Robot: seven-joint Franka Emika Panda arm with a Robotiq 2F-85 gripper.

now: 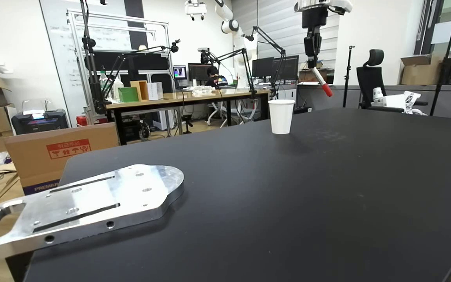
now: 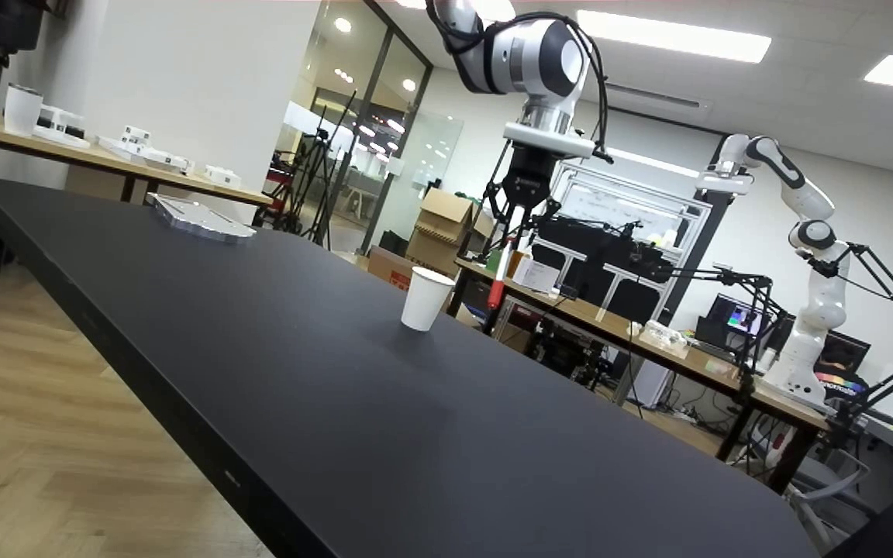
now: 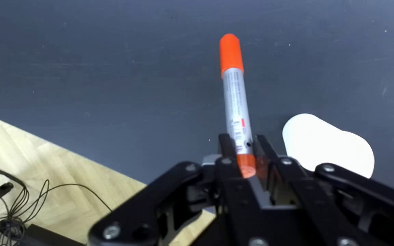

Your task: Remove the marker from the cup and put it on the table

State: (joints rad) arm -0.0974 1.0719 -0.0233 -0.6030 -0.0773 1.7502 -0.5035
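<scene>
1. In an exterior view we see the claw (image 1: 312, 65) clamped on the marker (image 1: 321, 81), red end lowest, high above the tabletop (image 1: 272, 203). The white cup (image 1: 281, 116) stands upright near the far edge, and a metal plate (image 1: 97, 196) juts past the left edge.
2. In an exterior view we find the marker hanging under the robot arm (image 2: 520, 66), apart from the white cup, the metal plate near the far left corner.
3. In the wrist view we see the fingers (image 3: 226, 145) pinch the marker's near end, the white cup to its right, wooden floor (image 3: 74, 171) beyond the tabletop's lower-left edge.
</scene>
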